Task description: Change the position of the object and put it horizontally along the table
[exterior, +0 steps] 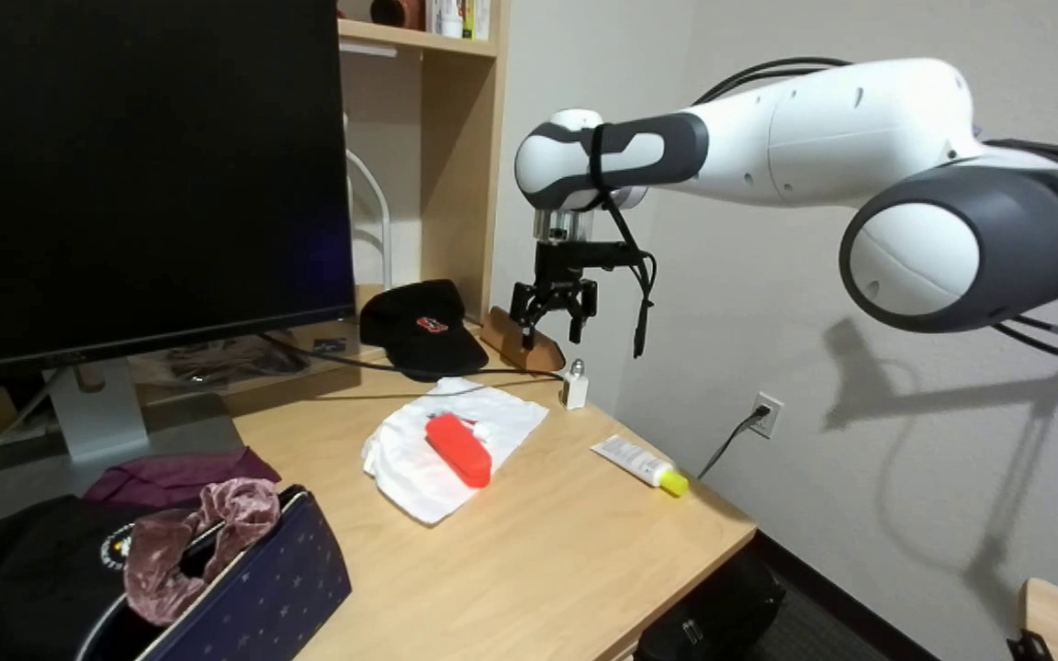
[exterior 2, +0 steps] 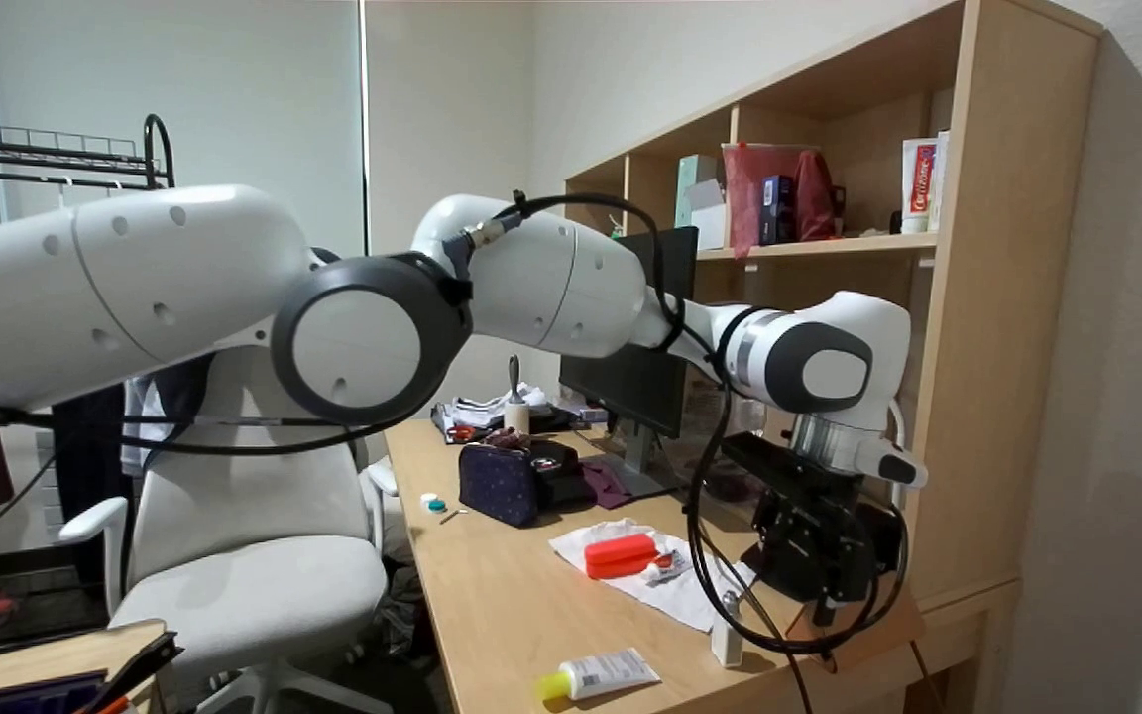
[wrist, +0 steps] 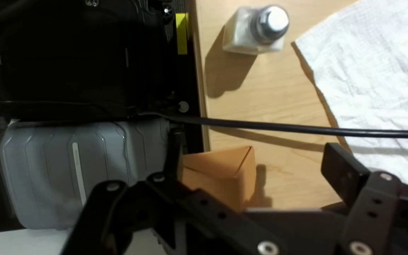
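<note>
The table [exterior: 511,569] is a light tan wooden desk top in both exterior views, also seen in the wrist view [wrist: 289,102]. A brown folded triangular case [wrist: 221,164] stands near the table's edge. It also shows in both exterior views [exterior: 543,356] [exterior 2: 898,627]. My gripper [wrist: 251,159] is open with nothing between its fingers and hangs over the case. In the wrist view the case lies toward the left finger, which hides part of it. In an exterior view the gripper [exterior: 552,338] is close above the case; contact cannot be told.
A small white bottle [wrist: 250,32] stands near the edge. A black cable [wrist: 296,128] runs across between bottle and case. A white cloth [exterior: 410,477] bears a red case [exterior: 458,450]. A tube [exterior: 635,461], a black cap [exterior: 423,330] and a monitor [exterior: 143,165] are nearby.
</note>
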### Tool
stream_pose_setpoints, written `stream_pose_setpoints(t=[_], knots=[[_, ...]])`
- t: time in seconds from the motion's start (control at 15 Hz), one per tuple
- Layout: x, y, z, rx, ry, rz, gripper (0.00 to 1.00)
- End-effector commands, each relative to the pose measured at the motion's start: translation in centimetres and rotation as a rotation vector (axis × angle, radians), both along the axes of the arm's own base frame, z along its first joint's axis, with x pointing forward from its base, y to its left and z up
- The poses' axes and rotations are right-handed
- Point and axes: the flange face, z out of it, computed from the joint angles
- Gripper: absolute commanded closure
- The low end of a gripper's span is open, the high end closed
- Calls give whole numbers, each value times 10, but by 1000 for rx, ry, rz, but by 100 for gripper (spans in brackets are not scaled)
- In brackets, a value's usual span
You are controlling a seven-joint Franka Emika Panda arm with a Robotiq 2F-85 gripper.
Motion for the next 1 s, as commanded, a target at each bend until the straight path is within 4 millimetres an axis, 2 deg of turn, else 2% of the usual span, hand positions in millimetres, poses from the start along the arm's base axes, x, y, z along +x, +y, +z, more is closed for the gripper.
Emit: stream_pose_setpoints(t=[0.0, 0.33, 0.6, 0.93], knots=[[11, -2, 2, -13, -77, -41, 0], [19, -3, -5, -47, -145, -88, 0], [18, 0, -21, -55, -127, -98, 0], [16, 3, -30, -53, -100, -92, 2]])
